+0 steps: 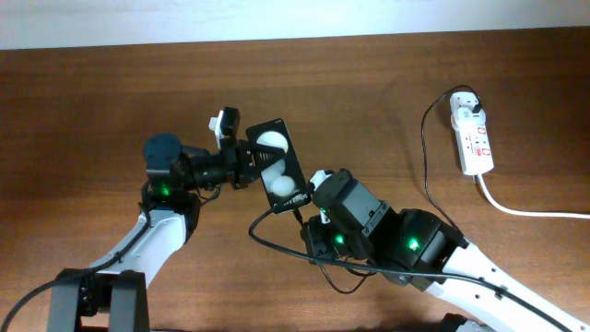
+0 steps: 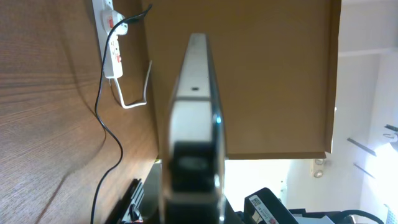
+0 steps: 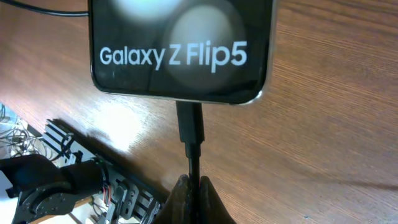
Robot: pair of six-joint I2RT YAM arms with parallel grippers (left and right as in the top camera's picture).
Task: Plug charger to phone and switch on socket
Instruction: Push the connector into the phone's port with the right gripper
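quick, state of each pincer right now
Left pincer: closed, holding the phone.
Right pincer: closed on the charger cable, just below the phone.

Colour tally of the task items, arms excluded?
Black: 2 (flat black rectangular phone slab, long thin black charger cable)
White: 1 (narrow white power strip)
Total: 3

Dark brown wood-grain table point(image 1: 83, 101) fills scene. Pale wall point(image 1: 277, 18) strip runs along far edge. Soft glare patches on varnished grain. Left wrist view: bright white room beyond table edge, overexposed, details unclear.
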